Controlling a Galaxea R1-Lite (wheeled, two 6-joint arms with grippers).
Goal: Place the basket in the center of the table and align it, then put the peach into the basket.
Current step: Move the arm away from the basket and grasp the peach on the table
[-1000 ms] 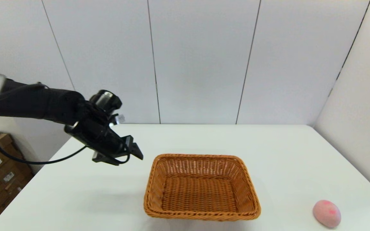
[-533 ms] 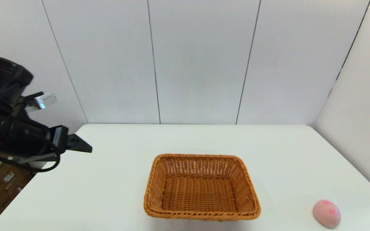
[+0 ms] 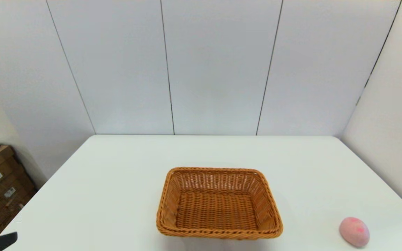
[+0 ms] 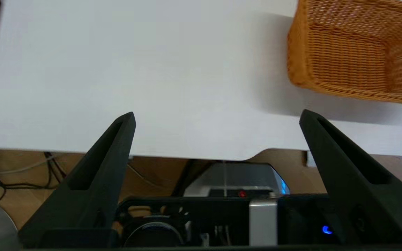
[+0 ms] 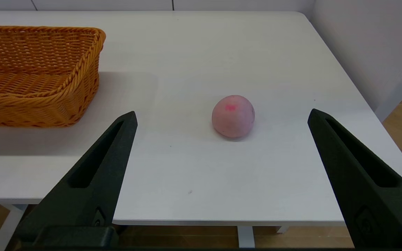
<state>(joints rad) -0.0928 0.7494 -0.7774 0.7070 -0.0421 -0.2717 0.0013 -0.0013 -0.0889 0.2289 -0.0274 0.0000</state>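
My left gripper (image 4: 216, 118) hangs spread wide and empty off the near left edge of the table (image 3: 117, 181). The basket (image 3: 219, 204) sits mid-table. The peach (image 3: 354, 232) lies at the near right. My right gripper (image 5: 222, 116), fingers apart, faces it, holding nothing.

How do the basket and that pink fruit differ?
The basket is orange-brown, woven and rectangular; the peach is pale pink, smooth and round. The basket is much larger than the peach. The basket sits mid-table, the peach near the right front corner. Both rest untouched on the white table.
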